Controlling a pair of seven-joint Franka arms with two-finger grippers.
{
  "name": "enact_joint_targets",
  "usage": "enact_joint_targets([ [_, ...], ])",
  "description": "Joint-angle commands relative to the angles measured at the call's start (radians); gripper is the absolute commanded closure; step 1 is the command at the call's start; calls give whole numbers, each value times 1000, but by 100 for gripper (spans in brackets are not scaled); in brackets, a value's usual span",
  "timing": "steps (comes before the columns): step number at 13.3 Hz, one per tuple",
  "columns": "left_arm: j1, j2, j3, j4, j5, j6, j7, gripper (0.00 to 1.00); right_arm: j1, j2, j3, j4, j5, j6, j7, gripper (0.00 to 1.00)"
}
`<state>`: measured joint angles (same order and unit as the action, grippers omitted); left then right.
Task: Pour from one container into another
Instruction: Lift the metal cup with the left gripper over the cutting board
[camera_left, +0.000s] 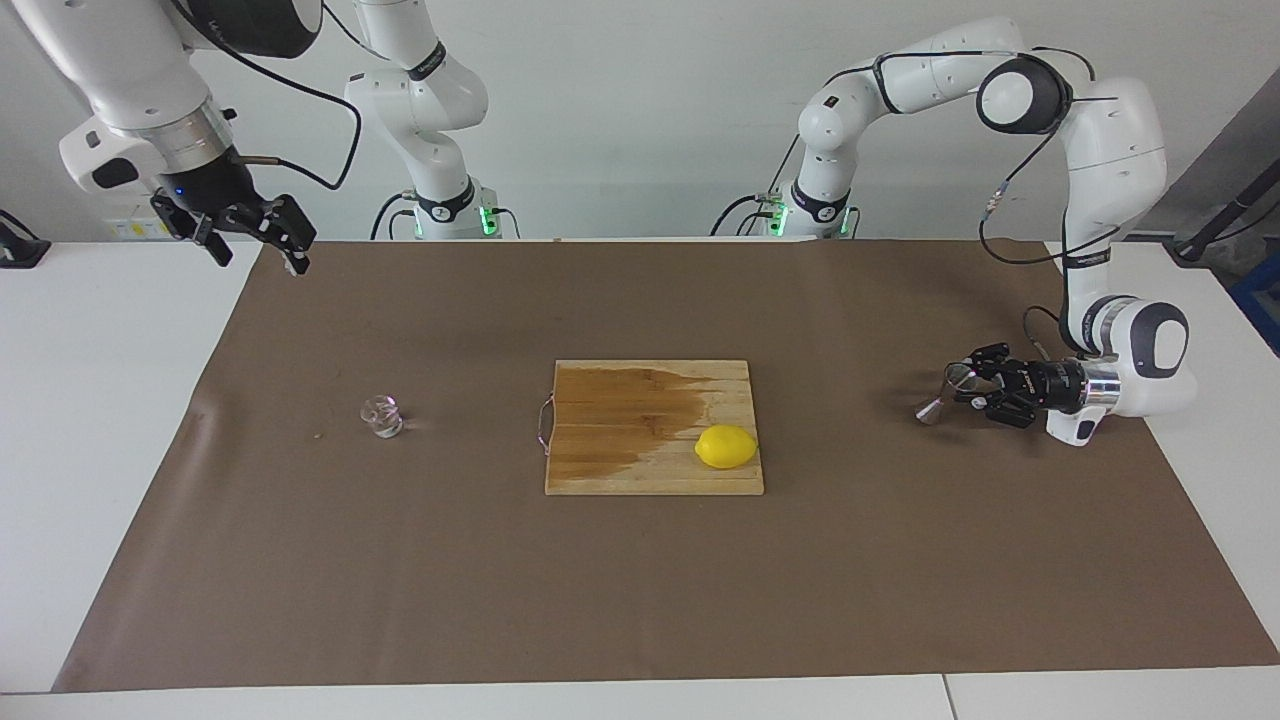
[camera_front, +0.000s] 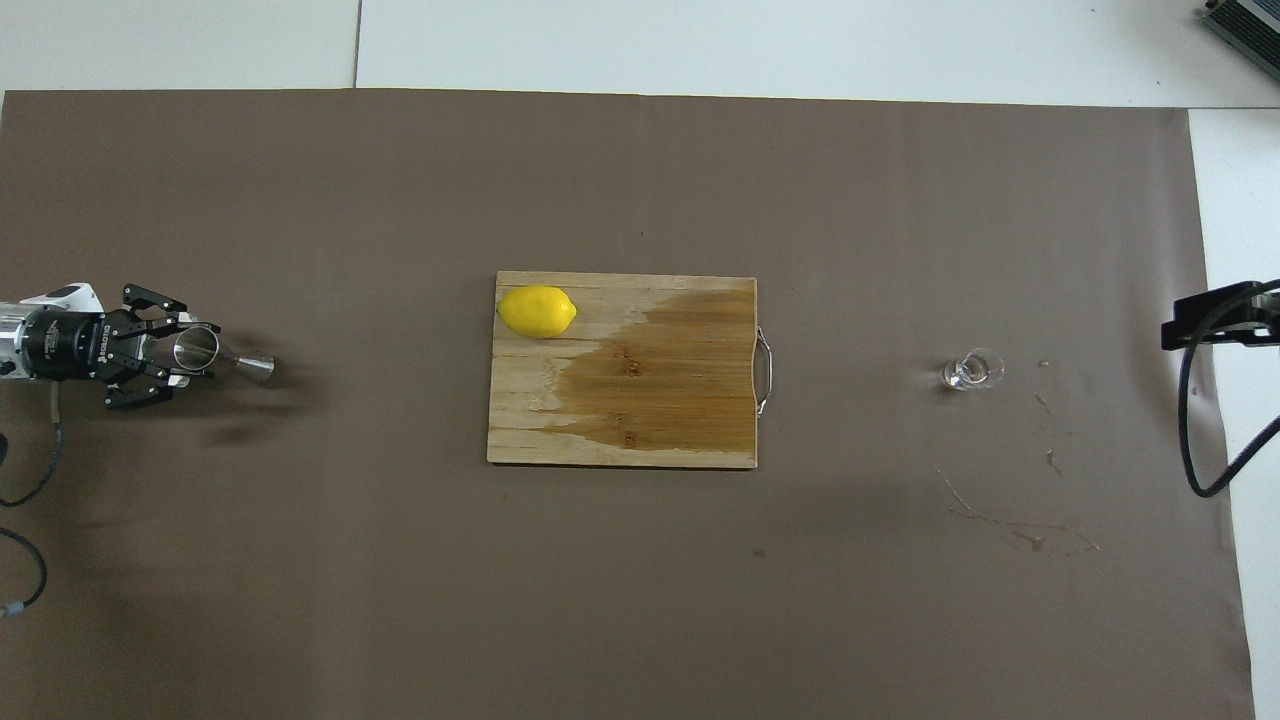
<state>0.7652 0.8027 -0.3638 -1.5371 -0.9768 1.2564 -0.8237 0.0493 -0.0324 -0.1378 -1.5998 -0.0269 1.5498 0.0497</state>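
Observation:
The silver metal jigger (camera_left: 940, 398) (camera_front: 232, 359) hangs tilted just above the brown mat at the left arm's end of the table. My left gripper (camera_left: 968, 384) (camera_front: 192, 349) lies nearly level and is shut on its wider cone, the smaller cone pointing toward the cutting board. The tiny clear glass cup (camera_left: 382, 416) (camera_front: 970, 370) stands upright on the mat toward the right arm's end, with nothing touching it. My right gripper (camera_left: 252, 240) waits open, high over the mat's edge at its own end.
A wooden cutting board (camera_left: 620, 470) (camera_front: 620, 440) with a dark wet patch lies mid-table, a lemon (camera_left: 726, 446) (camera_front: 537, 311) on its corner. Small wet streaks (camera_front: 1010, 520) mark the mat (camera_front: 640, 600) near the cup.

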Motion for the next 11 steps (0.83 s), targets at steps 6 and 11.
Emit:
enact_joint_targets([
  [6, -110, -236, -4, -184, -167, 33, -41, 57, -6, -6, 4, -11, -16, 9, -11, 0],
  [11, -190, -367, 0, -331, -292, 112, -38, 56, -6, -6, 4, -11, -16, 7, -21, 0],
])
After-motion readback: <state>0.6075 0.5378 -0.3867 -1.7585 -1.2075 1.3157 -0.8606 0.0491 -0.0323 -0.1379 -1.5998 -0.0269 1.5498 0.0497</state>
